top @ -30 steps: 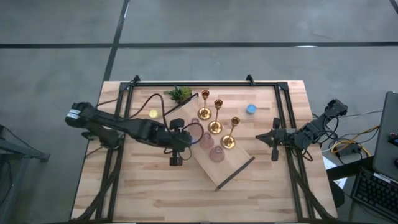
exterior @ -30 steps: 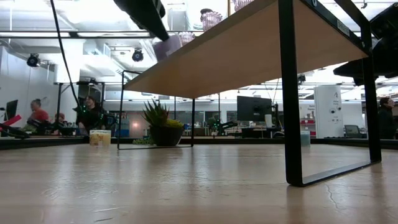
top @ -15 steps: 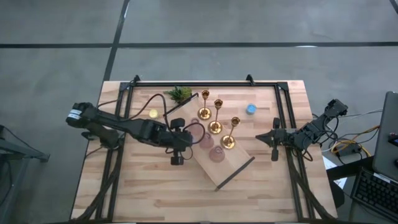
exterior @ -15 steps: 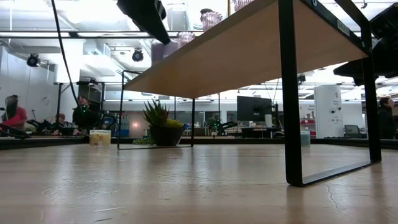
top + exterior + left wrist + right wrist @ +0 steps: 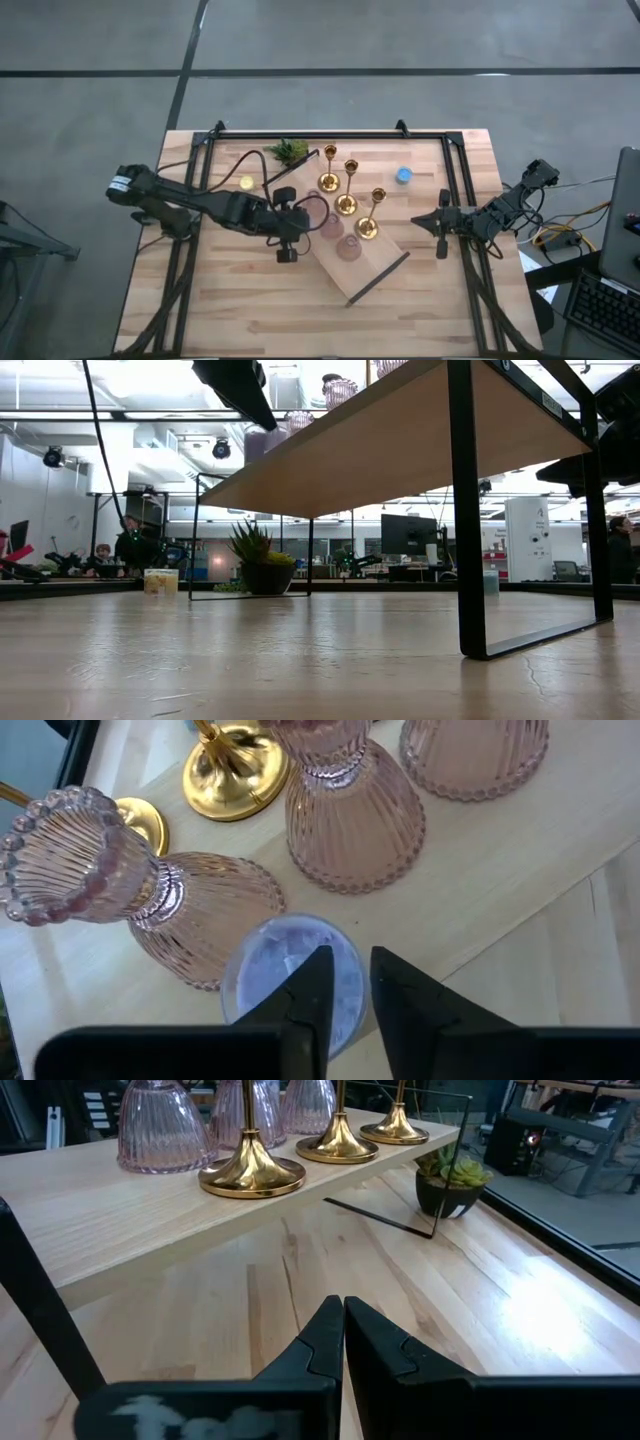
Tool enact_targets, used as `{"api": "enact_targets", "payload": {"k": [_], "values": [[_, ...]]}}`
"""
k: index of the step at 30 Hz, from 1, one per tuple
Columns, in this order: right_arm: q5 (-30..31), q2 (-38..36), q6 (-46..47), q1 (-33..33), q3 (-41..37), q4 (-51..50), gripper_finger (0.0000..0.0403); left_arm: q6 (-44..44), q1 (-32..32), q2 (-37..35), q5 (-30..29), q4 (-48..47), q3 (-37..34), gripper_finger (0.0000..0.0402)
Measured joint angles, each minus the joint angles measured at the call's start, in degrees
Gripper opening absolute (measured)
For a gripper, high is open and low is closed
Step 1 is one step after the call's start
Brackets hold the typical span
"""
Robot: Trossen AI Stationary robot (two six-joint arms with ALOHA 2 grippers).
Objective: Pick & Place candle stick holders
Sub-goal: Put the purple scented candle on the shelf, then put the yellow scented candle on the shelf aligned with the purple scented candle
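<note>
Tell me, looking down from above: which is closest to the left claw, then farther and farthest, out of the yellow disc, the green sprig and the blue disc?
From the left gripper:
1. Yellow disc, on the table's left part, beyond the arm.
2. Green sprig, at the far edge.
3. Blue disc, past the gold candlesticks, toward the right arm.

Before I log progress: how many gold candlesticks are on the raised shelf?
3, in a row along the wooden shelf: one nearest the plant, one in the middle, one nearest the right arm. None looks hidden.
</note>
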Motion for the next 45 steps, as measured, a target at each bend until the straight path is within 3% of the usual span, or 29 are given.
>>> {"api": "enact_targets", "payload": {"k": [14, 26, 33, 45], "values": [[0.00, 0.00, 0.00, 0.00, 0.00, 0.00, 0.0008, -0.11, -0.07, -2.21, -0.07, -0.75, 0.28, 0.0150], [0.00, 0.00, 0.00, -0.02, 0.00, 0.04, 0.0008, -14.14, -0.32, -6.32, -0.02, -26.31, 1.12, 0.0151], [0.00, 0.00, 0.00, -0.02, 0.00, 0.03, 0.0008, -21.15, -0.26, -9.82, -8.44, -30.96, -7.79, 0.0151], [0.00, 0.00, 0.00, 0.00, 0.00, 0.02, 0.0008, -17.14, 5.05, -15.90, -11.21, -20.39, -28.76, 0.0151]]}}
